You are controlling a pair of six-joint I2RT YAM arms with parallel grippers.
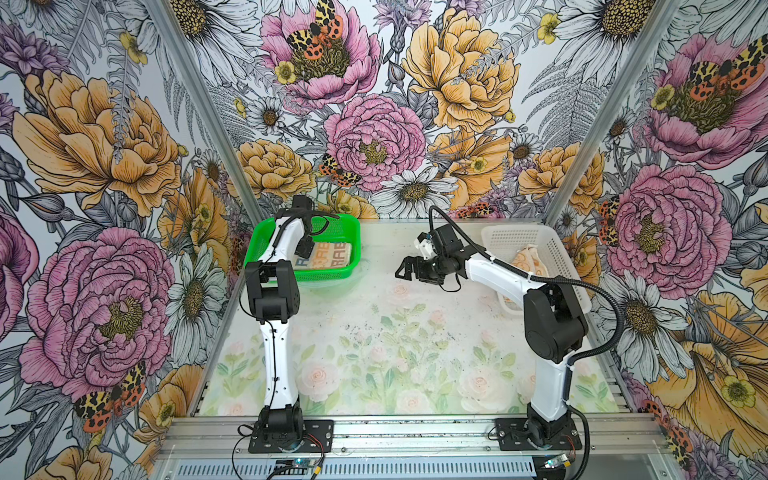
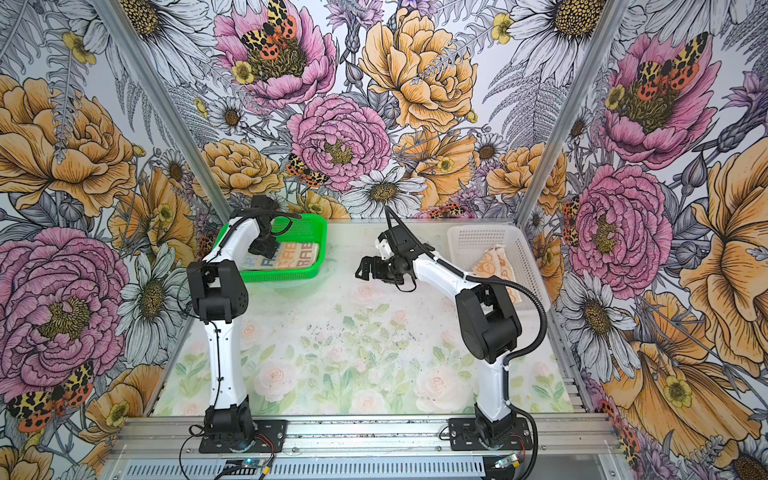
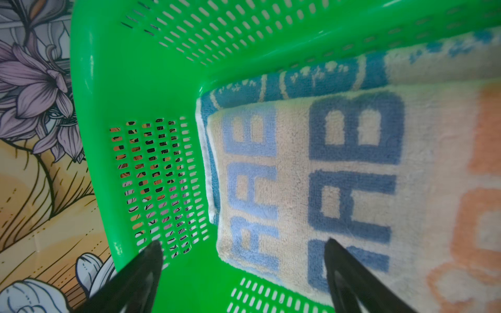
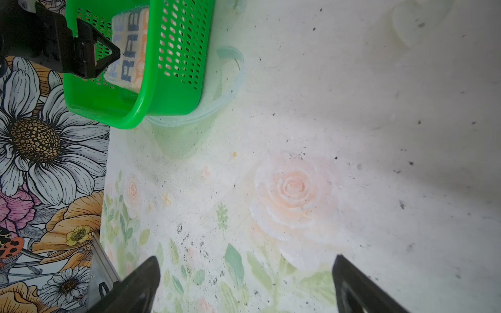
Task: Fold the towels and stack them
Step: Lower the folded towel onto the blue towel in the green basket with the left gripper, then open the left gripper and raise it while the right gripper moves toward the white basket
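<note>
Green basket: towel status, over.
Both jaws open, empty. Folded cream lettered terry towel atop blue terry towel in green mesh plastic basket. Crumpled orange towel in white mesh basket. No obstruction.

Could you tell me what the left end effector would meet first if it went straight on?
The left end effector would probably meet the cream towel near its edge, in the green basket.

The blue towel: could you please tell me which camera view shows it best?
The left wrist view: the blue towel shows close up, its edges peeking from under the cream towel. Both top views and the right wrist view show only the cream one above it.
</note>
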